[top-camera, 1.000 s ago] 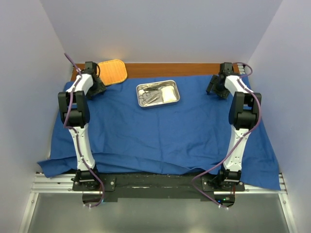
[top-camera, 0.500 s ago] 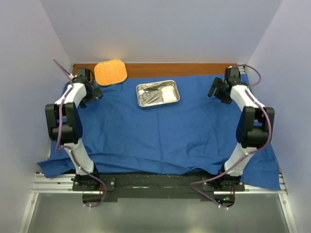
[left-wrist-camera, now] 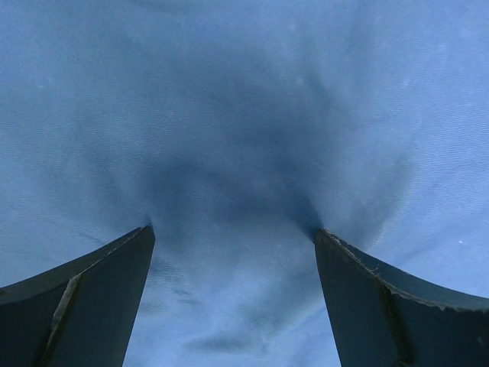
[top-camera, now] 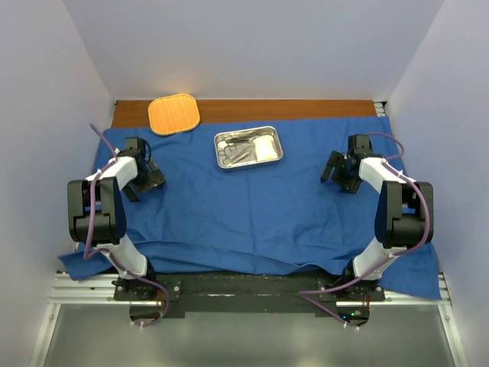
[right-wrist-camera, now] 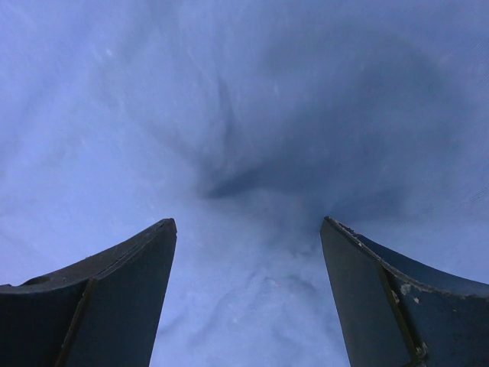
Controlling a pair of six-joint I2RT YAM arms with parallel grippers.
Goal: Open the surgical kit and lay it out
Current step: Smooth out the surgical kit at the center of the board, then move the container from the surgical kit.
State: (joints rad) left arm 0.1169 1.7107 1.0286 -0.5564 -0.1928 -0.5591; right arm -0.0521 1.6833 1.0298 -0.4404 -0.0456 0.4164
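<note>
Left gripper (top-camera: 145, 180) and right gripper (top-camera: 337, 173): jaws apart, empty, low over the blue cloth wrap (top-camera: 252, 202), which lies spread flat. Unwrapping appears complete. Steel tray (top-camera: 277, 145), far centre, holds metal instruments (top-camera: 235, 154) and gauze pack (top-camera: 265, 147); laying these out is not yet done.

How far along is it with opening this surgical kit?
Done: the blue cloth lies spread open across the table. In hand: nothing; both arms' jaws stand open, low over the cloth, gripping nothing. Left: the metal instruments and white gauze lie inside the steel tray and need laying out.
</note>
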